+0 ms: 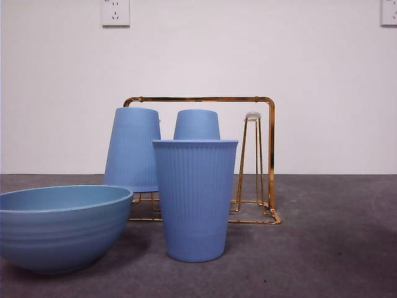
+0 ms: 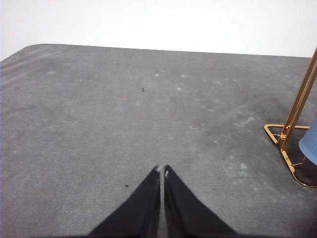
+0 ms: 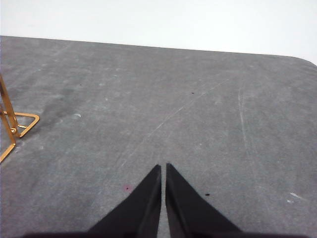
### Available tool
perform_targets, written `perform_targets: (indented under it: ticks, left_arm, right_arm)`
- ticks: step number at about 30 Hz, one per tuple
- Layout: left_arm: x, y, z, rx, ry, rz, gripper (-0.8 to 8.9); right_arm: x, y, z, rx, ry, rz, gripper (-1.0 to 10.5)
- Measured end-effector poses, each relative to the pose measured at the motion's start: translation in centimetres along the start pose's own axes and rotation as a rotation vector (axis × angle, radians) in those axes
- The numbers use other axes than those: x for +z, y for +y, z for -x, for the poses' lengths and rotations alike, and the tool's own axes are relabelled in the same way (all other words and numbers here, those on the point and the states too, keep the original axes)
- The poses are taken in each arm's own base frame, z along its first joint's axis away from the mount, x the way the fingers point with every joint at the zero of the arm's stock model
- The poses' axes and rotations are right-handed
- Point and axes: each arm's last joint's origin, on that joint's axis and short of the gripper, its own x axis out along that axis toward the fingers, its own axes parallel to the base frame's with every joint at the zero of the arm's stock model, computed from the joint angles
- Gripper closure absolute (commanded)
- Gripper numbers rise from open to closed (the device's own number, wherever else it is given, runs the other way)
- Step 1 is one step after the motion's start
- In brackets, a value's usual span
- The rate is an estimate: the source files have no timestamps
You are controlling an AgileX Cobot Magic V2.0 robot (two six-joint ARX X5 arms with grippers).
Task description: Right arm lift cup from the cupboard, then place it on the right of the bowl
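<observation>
A light-blue ribbed cup [image 1: 195, 198] stands upright on the grey table, just right of the wide blue bowl [image 1: 59, 225] at the front left. Behind it the gold wire cupboard [image 1: 263, 161] holds two more cups upside down on its prongs [image 1: 132, 149] [image 1: 196, 124]; its right prong is bare. My right gripper [image 3: 163, 166] is shut and empty over bare table, with a corner of the cupboard [image 3: 15, 124] at the edge of its view. My left gripper [image 2: 162, 169] is shut and empty, with the cupboard's base [image 2: 287, 144] and a cup's edge [image 2: 309, 144] at the side. Neither arm shows in the front view.
A white wall with two sockets [image 1: 115, 12] [image 1: 389, 12] stands behind the table. Grey table surface [image 1: 335, 248] lies to the right of the upright cup.
</observation>
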Motion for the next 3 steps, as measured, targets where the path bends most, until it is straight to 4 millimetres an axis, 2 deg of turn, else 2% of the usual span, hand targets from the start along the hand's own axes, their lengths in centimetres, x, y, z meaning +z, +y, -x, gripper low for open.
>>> perform_targets:
  ticks: [3]
  left_arm:
    - [0.00, 0.00, 0.00, 0.000, 0.000, 0.000, 8.04]
  right_arm:
    - [0.00, 0.00, 0.00, 0.000, 0.000, 0.000, 9.3]
